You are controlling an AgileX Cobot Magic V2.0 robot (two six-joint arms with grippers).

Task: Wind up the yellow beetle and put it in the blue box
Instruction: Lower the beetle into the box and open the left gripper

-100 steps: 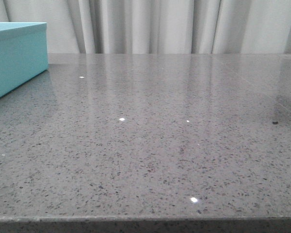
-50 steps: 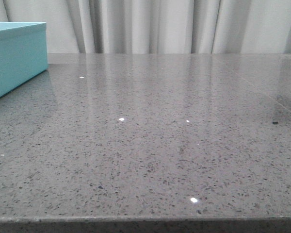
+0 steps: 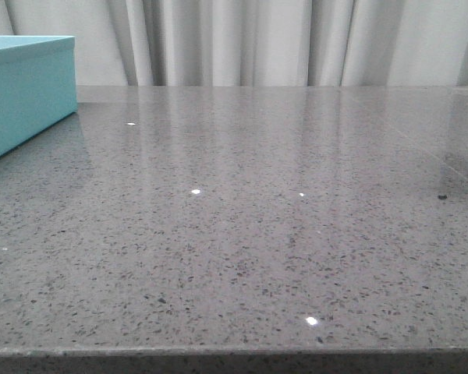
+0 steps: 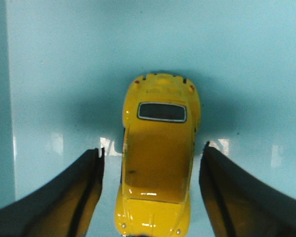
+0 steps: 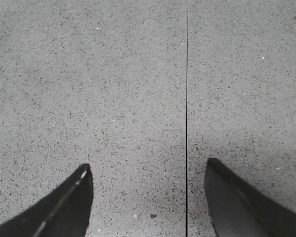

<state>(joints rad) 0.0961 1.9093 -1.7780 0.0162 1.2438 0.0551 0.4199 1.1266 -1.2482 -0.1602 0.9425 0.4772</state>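
In the left wrist view the yellow beetle point(image 4: 159, 158) rests on the turquoise floor of the blue box point(image 4: 64, 74), seen from above. My left gripper point(image 4: 153, 153) is open, its two dark fingers point(image 4: 84, 187) standing apart on either side of the car with a gap on each side. In the front view the blue box point(image 3: 23, 89) stands at the far left of the table, and neither gripper shows there. My right gripper point(image 5: 148, 170) is open and empty over bare grey stone.
The grey speckled stone table point(image 3: 242, 234) has its front edge near the bottom of the front view. A thin dark seam point(image 5: 187, 98) runs across the stone under my right gripper. Pale curtains point(image 3: 257, 39) hang behind the table.
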